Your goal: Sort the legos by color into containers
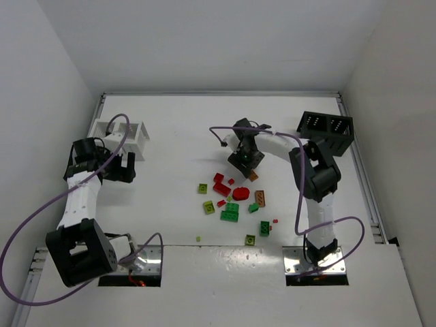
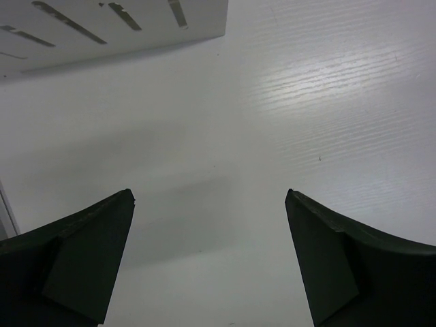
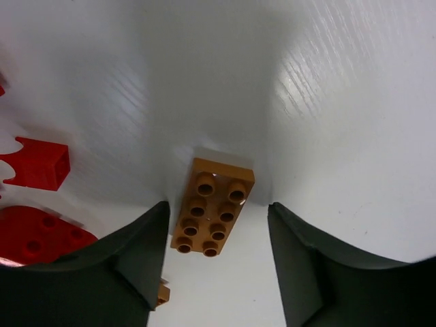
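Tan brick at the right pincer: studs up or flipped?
Studs up: the tan brick lies flat on the table, eight studs facing the wrist camera, inside the right pincer.

White table (image 1: pixel 184 129): legos (image 1: pixel 240 193) scattered centre; white bin (image 1: pixel 139 133) left, black bin (image 1: pixel 327 129) right.

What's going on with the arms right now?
The right gripper is down over an orange brick at the far edge of the legos, jaws open on either side of it, not yet gripping. The left gripper hangs open over the table beside the white bin. The black bin sits far right.
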Robot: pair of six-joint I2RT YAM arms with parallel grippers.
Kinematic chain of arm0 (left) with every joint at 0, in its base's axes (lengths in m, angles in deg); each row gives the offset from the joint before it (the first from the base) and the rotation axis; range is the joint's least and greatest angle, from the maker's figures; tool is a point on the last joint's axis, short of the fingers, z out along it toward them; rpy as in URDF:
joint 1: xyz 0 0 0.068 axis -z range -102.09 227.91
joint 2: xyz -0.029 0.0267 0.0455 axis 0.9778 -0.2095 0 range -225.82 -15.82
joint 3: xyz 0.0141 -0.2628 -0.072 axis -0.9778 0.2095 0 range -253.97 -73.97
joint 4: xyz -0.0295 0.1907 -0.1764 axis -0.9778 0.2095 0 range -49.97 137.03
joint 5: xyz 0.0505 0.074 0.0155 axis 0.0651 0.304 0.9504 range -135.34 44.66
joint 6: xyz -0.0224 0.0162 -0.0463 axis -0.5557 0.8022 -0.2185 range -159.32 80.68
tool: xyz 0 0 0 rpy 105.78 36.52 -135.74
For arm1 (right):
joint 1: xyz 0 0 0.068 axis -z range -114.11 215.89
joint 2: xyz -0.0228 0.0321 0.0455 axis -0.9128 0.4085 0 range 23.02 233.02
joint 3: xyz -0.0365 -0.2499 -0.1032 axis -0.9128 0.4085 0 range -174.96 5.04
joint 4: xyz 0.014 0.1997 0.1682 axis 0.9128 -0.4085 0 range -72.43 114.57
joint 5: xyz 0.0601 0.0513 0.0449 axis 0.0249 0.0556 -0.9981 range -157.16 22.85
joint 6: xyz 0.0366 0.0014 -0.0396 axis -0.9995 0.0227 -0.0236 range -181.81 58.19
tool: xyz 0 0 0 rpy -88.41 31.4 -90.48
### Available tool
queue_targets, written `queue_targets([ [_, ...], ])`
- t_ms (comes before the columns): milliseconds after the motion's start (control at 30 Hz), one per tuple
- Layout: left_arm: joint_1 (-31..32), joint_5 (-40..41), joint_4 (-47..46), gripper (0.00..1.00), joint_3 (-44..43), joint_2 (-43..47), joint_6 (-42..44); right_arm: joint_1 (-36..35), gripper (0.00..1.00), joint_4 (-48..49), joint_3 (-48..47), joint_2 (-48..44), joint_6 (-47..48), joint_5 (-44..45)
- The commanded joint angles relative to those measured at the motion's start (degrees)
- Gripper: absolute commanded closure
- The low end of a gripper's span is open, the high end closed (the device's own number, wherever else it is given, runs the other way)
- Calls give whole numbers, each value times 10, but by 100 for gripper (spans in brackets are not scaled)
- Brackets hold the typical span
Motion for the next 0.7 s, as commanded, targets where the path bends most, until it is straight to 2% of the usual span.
queue_targets([
  [0,-12,-13,-9,0,-7,2,9,-8,42,-3,-23,10,-12,15],
  [100,-18,-13,-9,0,-7,-4,9,-8,54,-3,-12,10,-17,15],
  [133,-18,-13,-9,0,-7,-4,9,-8,62,-3,-12,10,-17,15],
  [367,-18,-13,-14,0,-12,-4,4,-2,90,-26,5,-37,-40,-15],
  [500,-18,-27,-14,0,-12,-4,-2,11,92,-32,0,-138,-72,-11],
  [667,-24,-45,-24,0,-17,-4,-7,70,100,-9,-42,-251,-93,33],
])
